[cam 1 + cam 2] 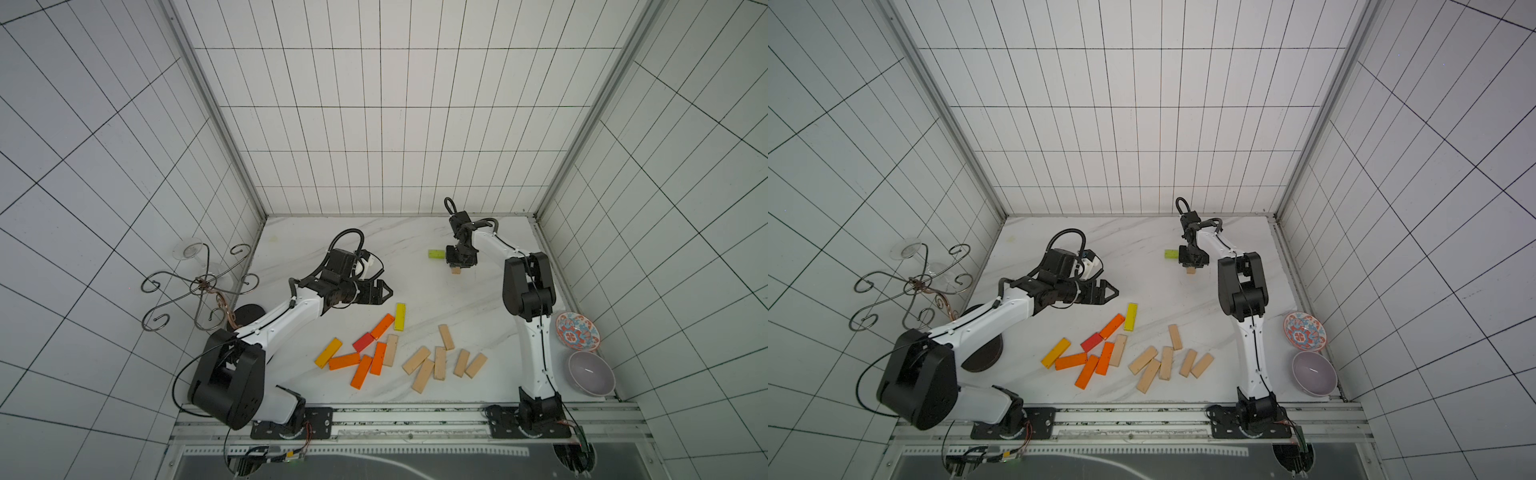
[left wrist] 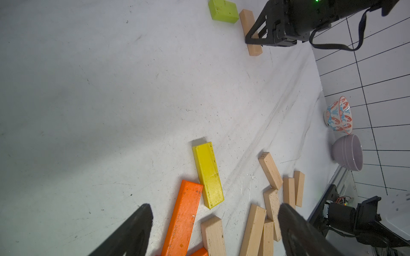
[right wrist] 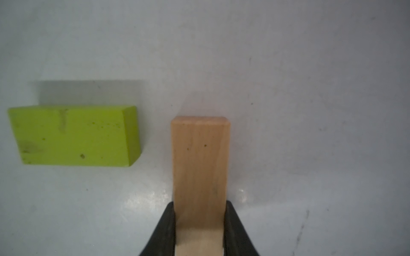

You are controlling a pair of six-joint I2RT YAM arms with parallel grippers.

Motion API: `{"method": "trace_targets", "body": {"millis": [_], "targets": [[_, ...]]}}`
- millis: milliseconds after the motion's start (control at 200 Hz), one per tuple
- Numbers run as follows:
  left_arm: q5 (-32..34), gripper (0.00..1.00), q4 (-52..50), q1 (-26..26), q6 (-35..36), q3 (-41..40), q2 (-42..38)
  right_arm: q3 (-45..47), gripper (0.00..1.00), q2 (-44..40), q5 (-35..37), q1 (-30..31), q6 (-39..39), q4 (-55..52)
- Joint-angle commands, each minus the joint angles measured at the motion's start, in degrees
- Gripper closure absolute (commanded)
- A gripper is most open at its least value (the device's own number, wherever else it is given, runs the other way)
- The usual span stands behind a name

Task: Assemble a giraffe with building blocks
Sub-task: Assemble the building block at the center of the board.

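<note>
The right gripper [image 3: 200, 212] is clamped on a wood block [image 3: 199, 155], jaws pressed on its two long sides, somewhat off its middle. The block lies level at the far right of the table [image 1: 395, 241]. A green block [image 3: 73, 135] sits just beside it on the left, with a gap between them. I cannot tell whether the wood block rests on the table or hangs just off it. The left gripper [image 1: 385, 292] is spread wide and empty, hovering left of centre, just far of the loose blocks.

The wood block looks light, stiff and hard to break, with flat smooth faces that suit the pads. Bare wood may slip or swing if pinched near an end. A hold across the narrow width at mid-length should keep it level.

There is open table left of the green block, and more between it and the loose blocks. The far wall is close behind the right gripper, so there is little room that way. Near centre, the coloured blocks [image 1: 345, 360] and plain blocks [image 1: 439, 362] lie crowded, some touching, so lifting one may shift its neighbours. A patterned bowl [image 1: 577, 336] and a purple bowl [image 1: 591, 373] sit at the right edge beside the right arm, likely fragile. A wire stand [image 1: 199, 286] is at the left, beyond the left arm
</note>
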State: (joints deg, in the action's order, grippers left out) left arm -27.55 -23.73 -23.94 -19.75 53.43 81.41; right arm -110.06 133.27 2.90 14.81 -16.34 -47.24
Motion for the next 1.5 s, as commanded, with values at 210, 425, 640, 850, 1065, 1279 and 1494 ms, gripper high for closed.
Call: {"method": "trace_targets", "body": {"millis": [210, 425, 640, 850, 1065, 1279, 1494], "targets": [[-0.7, 0.12, 1.8, -0.1, -0.4, 0.8, 0.0, -7.1, 0.76, 6.2, -3.0, -0.3, 1.8, -4.0], [-0.7, 0.12, 1.8, -0.1, -0.4, 0.7, -0.2, -5.0, 0.61, 4.5, -3.3, 0.0, 3.0, -3.9], [-0.7, 0.12, 1.8, -0.1, -0.4, 0.7, -0.2, -0.3, 0.59, 2.7, -4.3, -0.1, 3.5, -2.2], [-0.7, 0.12, 1.8, -0.1, -0.4, 0.6, -0.2, 1.2, 0.73, 2.2, -5.2, -0.1, 3.9, -1.3], [-0.6, 0.12, 1.8, -0.1, -0.4, 0.6, -0.3, 1.2, 0.76, 2.3, -5.9, 0.2, 4.2, -1.2], [-0.6, 0.12, 1.8, -0.1, -0.4, 0.5, -0.3, 0.9, 0.75, 2.3, -6.3, 0.7, 4.1, -1.3], [-0.6, 0.12, 1.8, -0.1, -0.4, 0.6, -0.3, 0.7, 0.74, 2.2, -6.3, 1.2, 4.0, -1.6]]}}
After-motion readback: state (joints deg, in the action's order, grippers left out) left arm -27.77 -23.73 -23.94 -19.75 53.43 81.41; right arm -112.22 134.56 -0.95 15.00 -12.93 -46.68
